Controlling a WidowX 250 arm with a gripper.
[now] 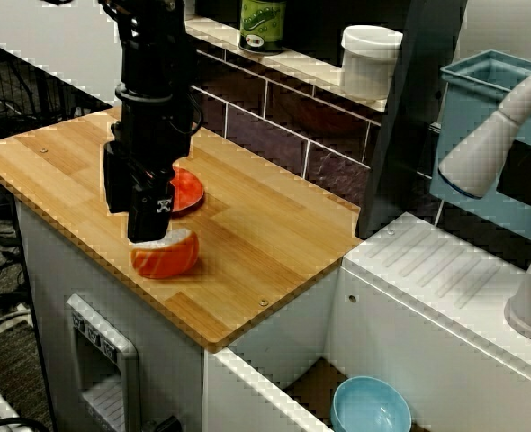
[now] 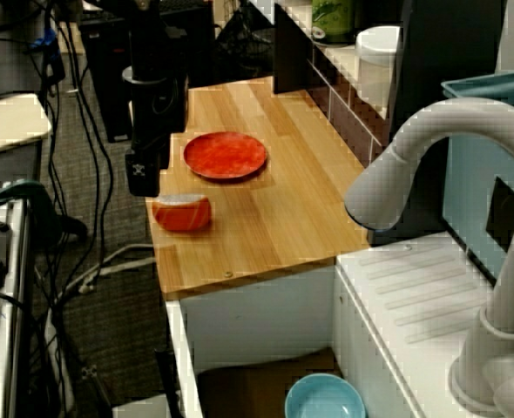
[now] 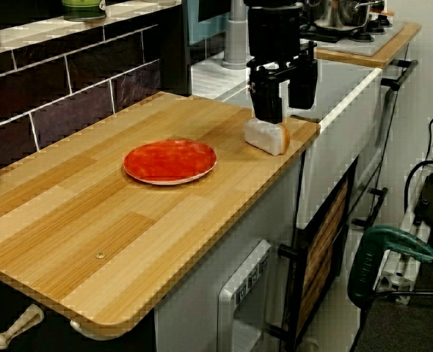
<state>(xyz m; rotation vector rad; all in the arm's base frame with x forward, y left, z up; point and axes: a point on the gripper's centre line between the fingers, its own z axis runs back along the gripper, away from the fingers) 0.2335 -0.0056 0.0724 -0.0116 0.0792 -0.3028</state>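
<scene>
My black arm (image 1: pixel 153 90) hangs straight down, and my jaws point at the worktop (image 1: pixel 265 234) with a wide gap between them, just to one side of the sushi piece (image 1: pixel 165 256); I cannot tell if they touch it. The sushi piece sits near the front edge, just beside the red plate (image 1: pixel 190 191), and wood stretches on past the plate to the tiled wall (image 1: pixel 274 108). The worktop is smooth striped wood, the plate is round and flat, and the sushi piece is a small orange lump with white rice.
</scene>
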